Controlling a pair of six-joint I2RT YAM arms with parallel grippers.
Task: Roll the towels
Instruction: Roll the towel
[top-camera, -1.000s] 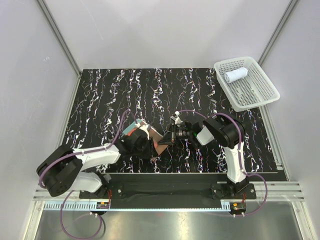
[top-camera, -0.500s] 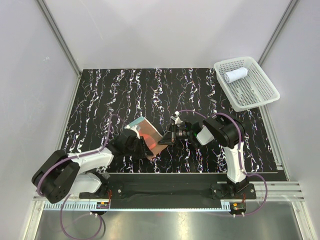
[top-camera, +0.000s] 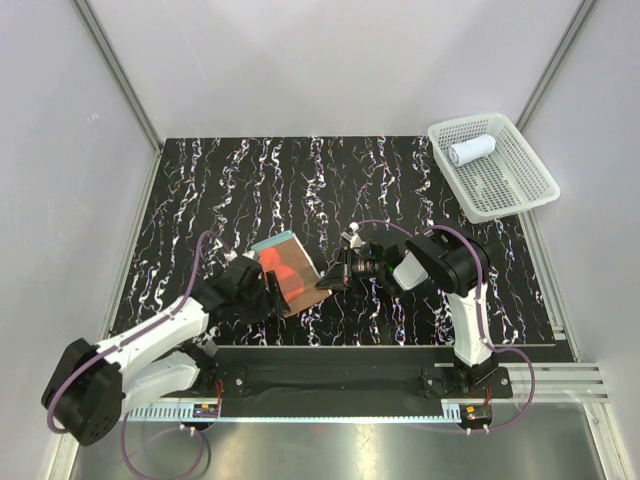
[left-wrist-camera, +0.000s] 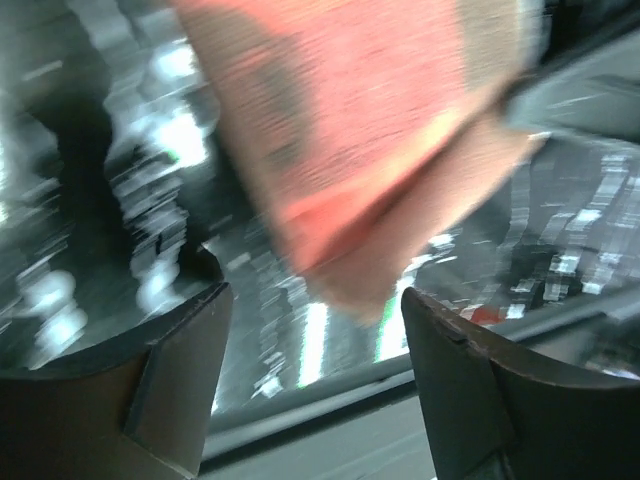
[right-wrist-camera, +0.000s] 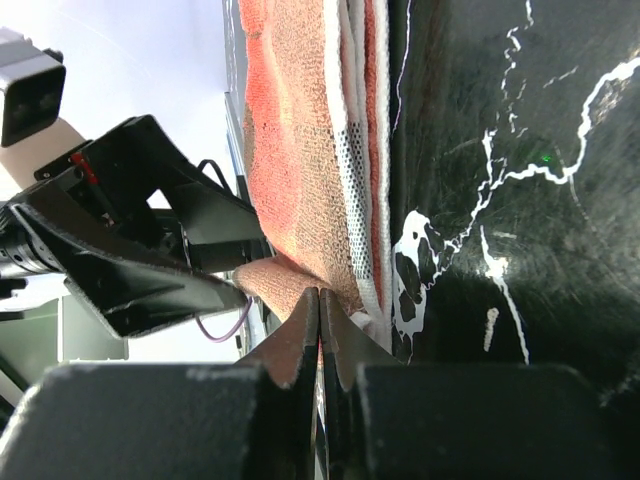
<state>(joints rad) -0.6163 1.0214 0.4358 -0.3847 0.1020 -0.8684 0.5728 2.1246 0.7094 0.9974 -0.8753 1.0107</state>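
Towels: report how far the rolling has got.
Done: the white towel sits rolled in the basket. In hand: the orange-red towel lies folded, not yet rolled, on the table, with the right gripper shut on its edge and the left gripper open beside it, holding nothing. Left: roll this towel.

**Work cell: fixtures and surroundings**

- Tabletop (top-camera: 200, 190): black with white veins, marble-patterned. It fills the centre of the cell.
- Mesh basket (top-camera: 505, 185): white plastic, rectangular, set askew at 2 o'clock on the far right corner. Its right side reaches past the tabletop's edge.
- Wall panels (top-camera: 330, 60): plain white, at 9, 12 and 3 o'clock.
- Aluminium posts: one at 11 o'clock (top-camera: 115, 70), one at 1 o'clock (top-camera: 550, 60), along the panel seams.
- Slotted white strip (top-camera: 330, 410): runs along the near edge at 6 o'clock.
- Steel sheet (top-camera: 330, 450): bare and reflective, nearest of all at 6 o'clock.
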